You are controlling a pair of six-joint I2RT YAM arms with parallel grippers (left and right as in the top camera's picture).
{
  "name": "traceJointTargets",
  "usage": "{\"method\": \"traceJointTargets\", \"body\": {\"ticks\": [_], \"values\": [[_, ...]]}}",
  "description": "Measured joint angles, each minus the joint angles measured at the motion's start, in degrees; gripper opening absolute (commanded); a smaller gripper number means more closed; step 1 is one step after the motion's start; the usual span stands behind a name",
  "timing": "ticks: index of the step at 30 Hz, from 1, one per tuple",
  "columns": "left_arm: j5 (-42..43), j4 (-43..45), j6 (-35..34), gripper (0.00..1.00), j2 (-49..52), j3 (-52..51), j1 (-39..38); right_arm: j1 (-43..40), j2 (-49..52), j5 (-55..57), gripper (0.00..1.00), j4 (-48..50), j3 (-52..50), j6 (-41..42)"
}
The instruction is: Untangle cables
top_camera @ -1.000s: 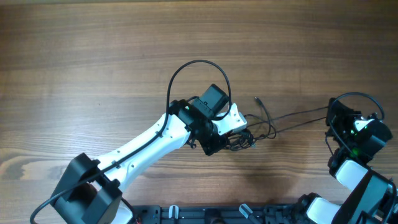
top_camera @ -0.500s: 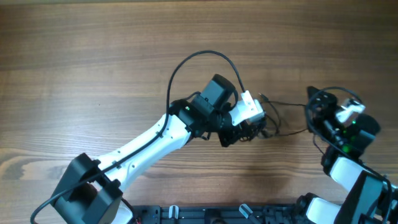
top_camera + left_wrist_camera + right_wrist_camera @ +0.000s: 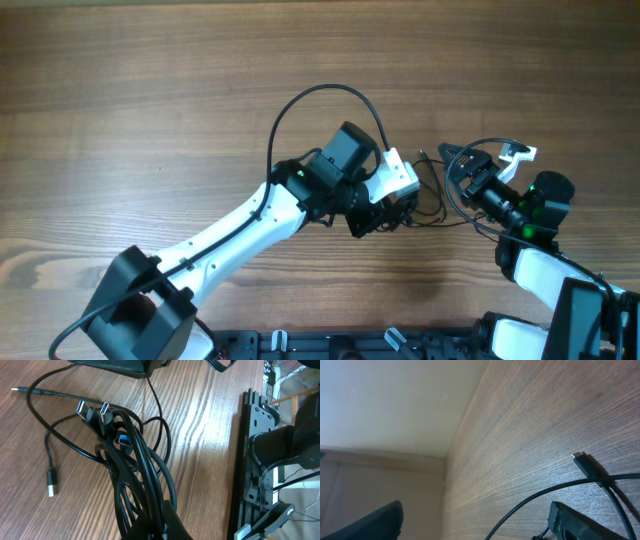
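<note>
Your left gripper: fingers pressed together, pinching cables as one black bundle. Bundle fans out ahead of left gripper over wooden table. Three plugs bunched at its far end, two loose plugs off to side. Your right gripper: just right of left gripper, fingers spread wide, holding nothing. Thin strand and small end plug lie before it.
</note>
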Motion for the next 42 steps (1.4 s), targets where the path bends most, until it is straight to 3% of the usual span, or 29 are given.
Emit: {"method": "traceJointTargets", "body": {"ticks": [3, 11, 14, 18, 21, 24, 30, 33, 37, 42], "values": [[1.05, 0.0, 0.04, 0.04, 0.0, 0.0, 0.79, 0.0, 0.0, -0.37, 0.66, -0.94, 0.07, -0.37], [6.21, 0.02, 1.79, 0.04, 0.0, 0.0, 1.01, 3.82, 0.0, -1.88, 0.7, -11.37, 0.11, -1.31], [7.54, 0.02, 2.01, 0.04, 0.0, 0.0, 0.35, 7.23, 0.0, -1.09, 0.62, -11.39, 0.11, -1.64], [8.31, 0.0, 2.03, 0.04, 0.0, 0.0, -1.46, 11.1, 0.0, 0.79, 0.45, -11.3, 0.11, -1.73], [8.59, -0.02, 2.03, 0.04, 0.0, 0.0, -2.43, 12.66, 0.0, 1.38, 0.21, -10.27, 0.13, -1.18], [8.81, 0.0, 2.03, 0.04, 0.0, 0.0, -3.04, 12.85, 0.0, 1.62, 0.04, -8.68, 0.15, -1.09], [8.81, -0.02, 2.05, 0.04, 0.0, 0.0, -3.32, 12.85, 0.0, 1.57, 0.04, -6.54, 0.15, -1.01], [8.81, -0.22, 2.05, 0.04, 0.0, 0.0, -3.39, 12.85, 0.0, 1.51, 0.04, -0.79, 0.11, 0.13], [8.79, -0.15, 2.12, 0.04, 0.0, 0.0, -4.26, 12.85, 0.0, 1.81, 0.04, 9.66, 0.17, 5.27], [8.74, 0.31, 3.78, 0.04, -0.02, 0.0, -5.64, 13.9, 0.0, 2.62, 0.04, 10.99, 0.15, 14.47]]}}
